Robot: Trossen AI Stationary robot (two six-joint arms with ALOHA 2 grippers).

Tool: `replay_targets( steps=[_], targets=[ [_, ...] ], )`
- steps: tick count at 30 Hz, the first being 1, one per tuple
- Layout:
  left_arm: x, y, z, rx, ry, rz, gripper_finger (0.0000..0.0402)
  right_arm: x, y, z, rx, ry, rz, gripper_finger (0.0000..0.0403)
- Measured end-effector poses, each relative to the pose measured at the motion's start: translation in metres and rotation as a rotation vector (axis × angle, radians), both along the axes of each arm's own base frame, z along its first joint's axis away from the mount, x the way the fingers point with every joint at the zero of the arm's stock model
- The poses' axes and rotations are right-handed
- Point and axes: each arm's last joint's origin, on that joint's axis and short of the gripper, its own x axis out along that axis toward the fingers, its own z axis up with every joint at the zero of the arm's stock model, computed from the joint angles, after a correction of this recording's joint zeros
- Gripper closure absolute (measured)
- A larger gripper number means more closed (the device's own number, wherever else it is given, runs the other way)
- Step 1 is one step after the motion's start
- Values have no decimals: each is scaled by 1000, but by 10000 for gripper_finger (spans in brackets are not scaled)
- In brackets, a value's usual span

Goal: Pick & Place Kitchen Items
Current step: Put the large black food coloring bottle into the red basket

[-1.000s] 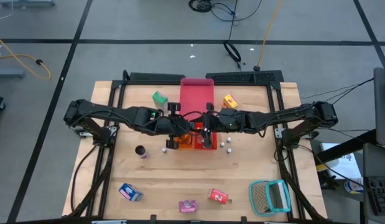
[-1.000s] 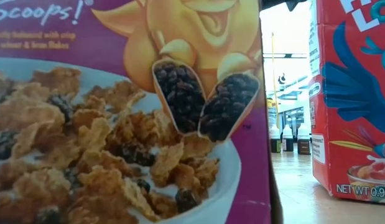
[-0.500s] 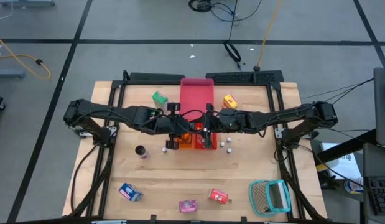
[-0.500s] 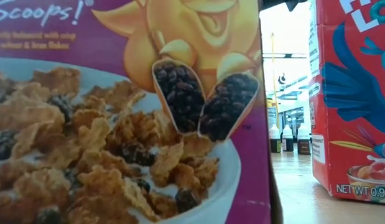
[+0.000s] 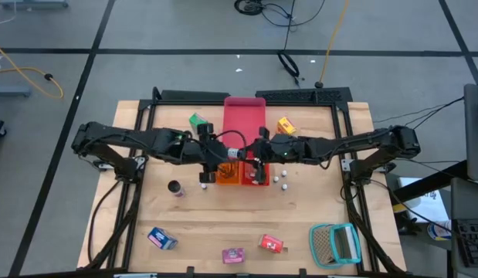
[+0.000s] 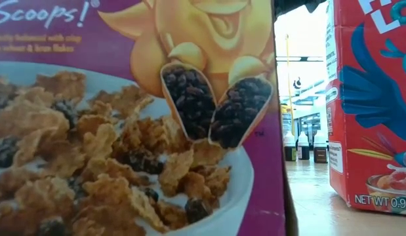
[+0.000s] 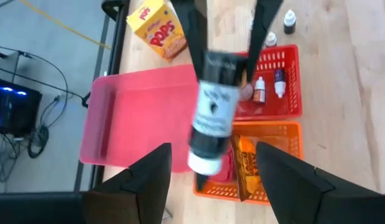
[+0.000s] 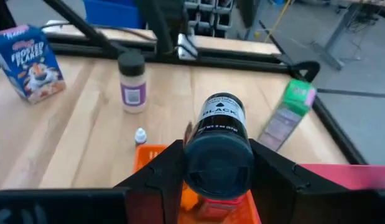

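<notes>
A black bottle with a white cap hangs over the orange tray and the small red tray at the table's middle. My right gripper is shut on it. My left gripper is open just to the bottle's left, its fingers on either side of the white cap end with a gap on both sides. The small red tray holds little bottles and the orange tray packets. The low view shows neither gripper. My right gripper pinches the bottle's dark end between its two fingers, coming about level from the table's right. The bottle reaches out from the fingers toward my left gripper, white cap foremost, and is lifted clear above the trays.
A large pink tray lies behind, with a green box and a yellow box beside it. A dark-lidded jar and tiny bottles stand nearby. Blue, pink and red boxes and a teal basket line the near edge.
My left gripper has opened and let go of the bottle, and it has barely moved. The bottle stays in my right gripper, which has kept still.
</notes>
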Motion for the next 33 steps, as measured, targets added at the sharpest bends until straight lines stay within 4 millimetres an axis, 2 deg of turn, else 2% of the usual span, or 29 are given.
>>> replay_targets(
  steps=[6, 9, 13, 16, 19, 26, 33],
  targets=[
    [-28, 4, 26, -19, -107, 47, 167, -22, 1, 31, -45, -83, -34, 264],
    [-34, 4, 33, -30, -195, 47, 167, -35, 6, 50, -71, -157, -32, 264],
    [-38, 4, 31, -41, -317, -4, 167, -49, 13, 70, -94, -257, 4, 264],
    [-38, 5, 16, -32, -350, -30, 167, -57, 17, 81, -106, -314, 20, 264],
    [-38, 7, 2, -25, -460, -46, 167, -60, 21, 87, -119, -365, 35, 264],
    [-31, 10, -27, -11, -811, -144, 167, -61, 31, 93, -147, -426, 77, 264],
    [-37, 15, -46, -54, -1125, -303, 167, -61, 36, 95, -156, -448, 100, 264]
  ],
)
